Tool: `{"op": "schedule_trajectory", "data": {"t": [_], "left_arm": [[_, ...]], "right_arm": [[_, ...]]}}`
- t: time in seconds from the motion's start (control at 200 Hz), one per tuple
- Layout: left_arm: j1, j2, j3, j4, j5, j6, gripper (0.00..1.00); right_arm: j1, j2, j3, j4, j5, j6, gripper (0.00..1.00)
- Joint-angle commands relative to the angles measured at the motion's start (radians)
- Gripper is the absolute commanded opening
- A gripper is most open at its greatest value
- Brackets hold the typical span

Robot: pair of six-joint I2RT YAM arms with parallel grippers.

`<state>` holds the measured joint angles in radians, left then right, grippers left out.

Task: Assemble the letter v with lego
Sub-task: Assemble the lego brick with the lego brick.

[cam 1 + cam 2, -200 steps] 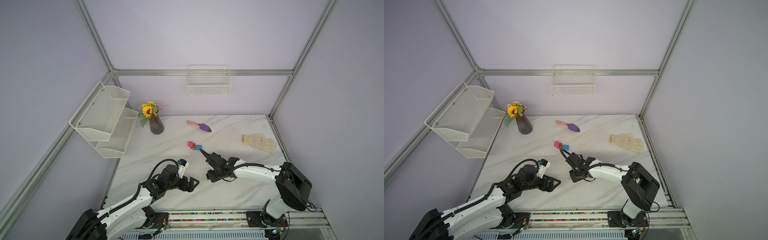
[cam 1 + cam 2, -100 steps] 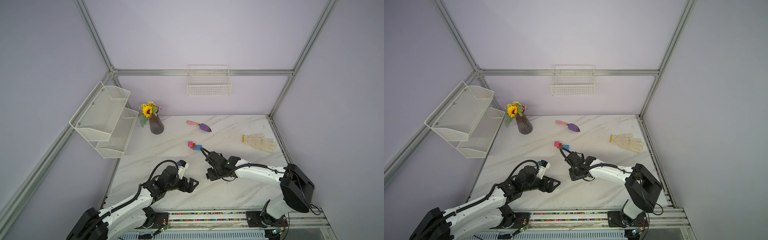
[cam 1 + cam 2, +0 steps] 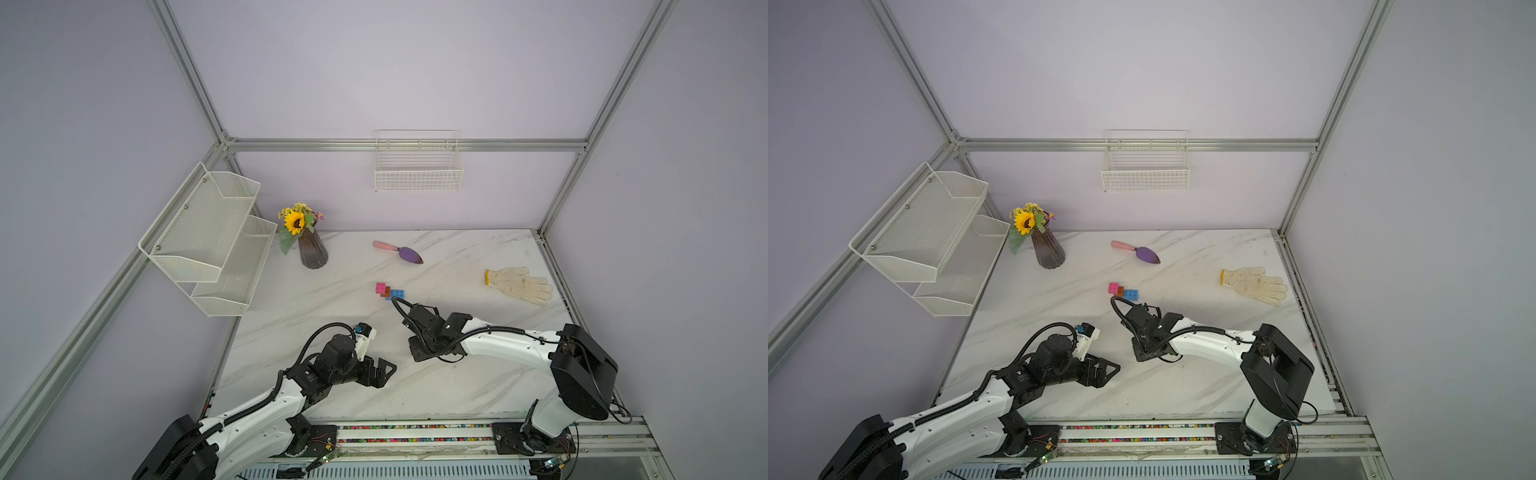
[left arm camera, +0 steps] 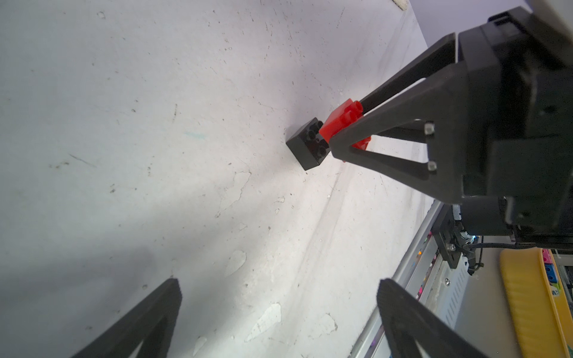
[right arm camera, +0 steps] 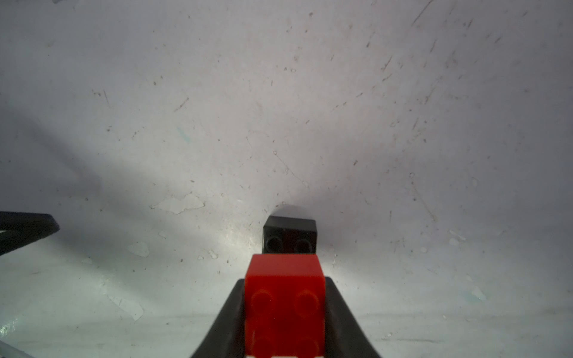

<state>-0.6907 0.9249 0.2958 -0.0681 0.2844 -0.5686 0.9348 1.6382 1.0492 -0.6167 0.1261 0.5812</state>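
Small red square studded plastic brick (image 5: pixel 284 297) clamped in the right claw (image 5: pixel 284 322), overlapping one edge of a black square brick (image 5: pixel 290 235) on the white marble surface (image 3: pixel 457 270); seated or not, impossible to tell. Farther back, pink, orange-brown and light-blue bricks (image 3: pixel 390 290) in a stepped row. Left claw (image 4: pixel 277 288) wide, empty, nearby. Apparently joining red to black; next, pressing straight down, black steadied
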Motion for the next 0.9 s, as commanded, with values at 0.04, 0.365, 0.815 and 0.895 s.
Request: {"op": "schedule_trajectory", "data": {"t": [0.04,0.365,0.815,0.895], "left_arm": [[-0.005,-0.018,-0.010,0.042,0.012,-0.017,1.00],[-0.006,-0.036,-0.022,0.039,0.011,-0.027,1.00],[-0.005,-0.064,-0.033,0.024,0.005,-0.026,1.00],[-0.005,-0.073,-0.038,0.024,0.004,-0.031,1.00]], "right_arm": [[0.011,-0.014,-0.030,0.008,0.015,0.029,0.33],[0.023,0.015,-0.029,0.026,0.020,0.034,0.33],[0.036,0.038,-0.043,0.035,0.035,0.057,0.33],[0.038,0.045,-0.044,0.028,0.034,0.070,0.33]]}}
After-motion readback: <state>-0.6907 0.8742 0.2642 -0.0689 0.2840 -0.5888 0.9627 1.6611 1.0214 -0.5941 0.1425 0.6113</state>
